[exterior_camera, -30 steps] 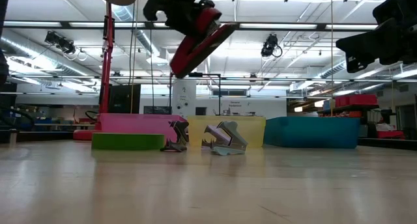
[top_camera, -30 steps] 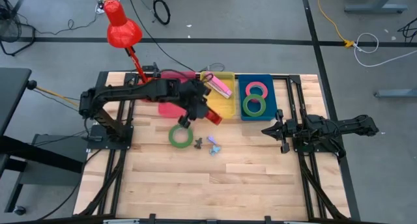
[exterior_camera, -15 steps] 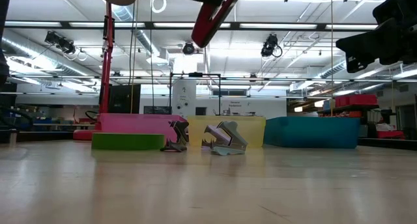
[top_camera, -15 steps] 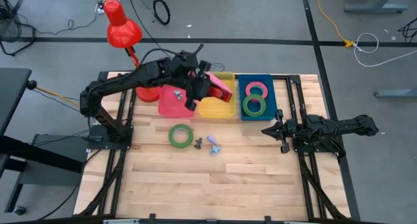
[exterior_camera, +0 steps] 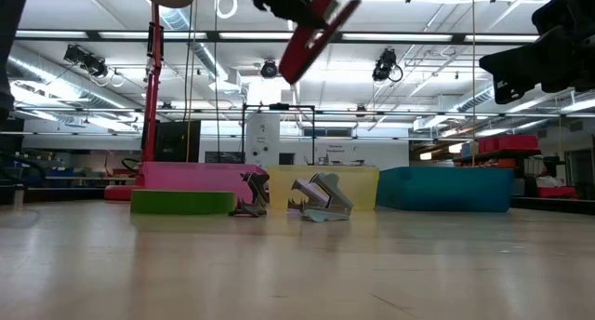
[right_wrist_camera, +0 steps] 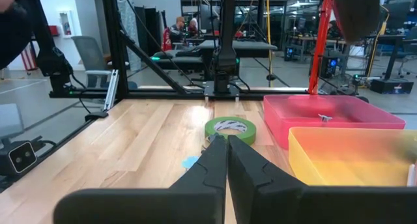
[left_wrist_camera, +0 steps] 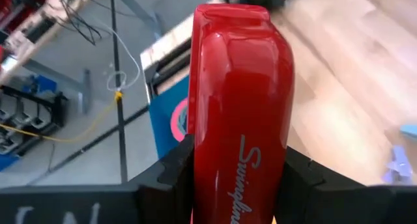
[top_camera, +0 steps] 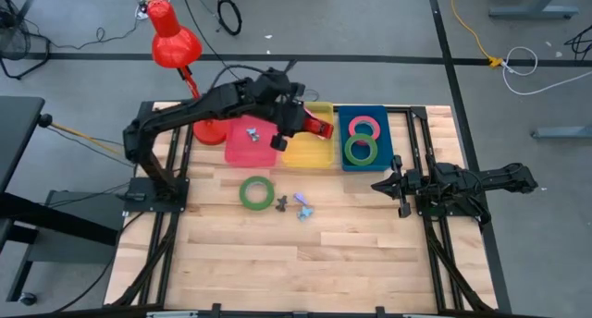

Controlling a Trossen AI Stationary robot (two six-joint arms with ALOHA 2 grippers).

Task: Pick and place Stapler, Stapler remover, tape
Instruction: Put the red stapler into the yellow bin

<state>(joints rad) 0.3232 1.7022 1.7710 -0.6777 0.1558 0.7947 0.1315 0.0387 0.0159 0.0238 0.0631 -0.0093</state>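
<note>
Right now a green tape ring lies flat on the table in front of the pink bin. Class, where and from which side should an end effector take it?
Take the green tape ring from straight above, one finger inside the hollow centre and one outside, pinching the band. It lies flat on the wooden table, so its low side offers little to grasp. Choose the band's left part, away from the staple removers beside it.

A: What's up high?

B: The left tool (exterior_camera: 296, 6) hangs near the top edge, clamped on a red stapler (exterior_camera: 314, 36) that tilts steeply, well above the counter (exterior_camera: 297, 264).

A: And on the counter itself?

B: A green tape ring (exterior_camera: 182, 202) lies flat at the left. Just right of it sits a dark staple remover (exterior_camera: 250, 193), then a pale blue staple remover (exterior_camera: 321, 197). Behind them stand a pink bin (exterior_camera: 191, 177), a yellow bin (exterior_camera: 353, 183) and a blue bin (exterior_camera: 446, 188).

A: The other arm?

B: The right tool (exterior_camera: 548, 50) shows dark at the upper right.
</note>
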